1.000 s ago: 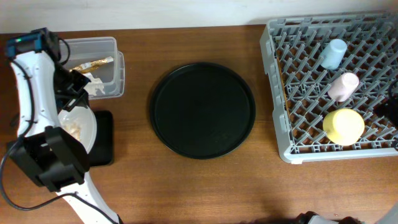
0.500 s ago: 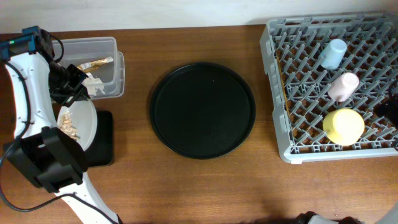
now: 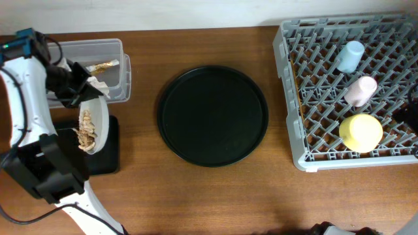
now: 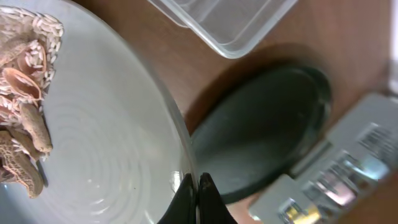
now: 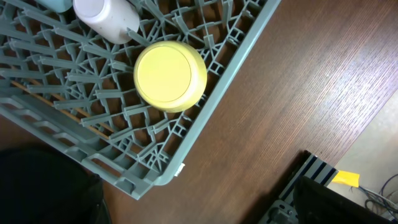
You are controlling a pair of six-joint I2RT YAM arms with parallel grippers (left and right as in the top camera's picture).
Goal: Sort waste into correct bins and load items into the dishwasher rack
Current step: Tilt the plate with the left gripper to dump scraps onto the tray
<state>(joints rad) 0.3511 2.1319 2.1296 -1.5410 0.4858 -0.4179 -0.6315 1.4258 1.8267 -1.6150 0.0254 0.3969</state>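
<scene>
- The shallow black rectangular tray [image 3: 111,156] lies mostly hidden beneath the round pale grey plate [image 3: 99,111] and the left arm [image 3: 29,98].
- The large square grey plastic rack [image 3: 307,98] runs off the overhead view's right edge; in the left wrist view it is only a blur.
- The clear plastic rectangular tub [image 4: 230,25] is cut by the left wrist view's top edge.
- The small pink cup [image 5: 106,15] is cut by the right wrist view's top edge.

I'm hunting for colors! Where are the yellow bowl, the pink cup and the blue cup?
yellow bowl [image 3: 360,131], overhead view, middle of its upturned bottom.
pink cup [image 3: 360,91], overhead view, its side.
blue cup [image 3: 351,56], overhead view, its side.
</scene>
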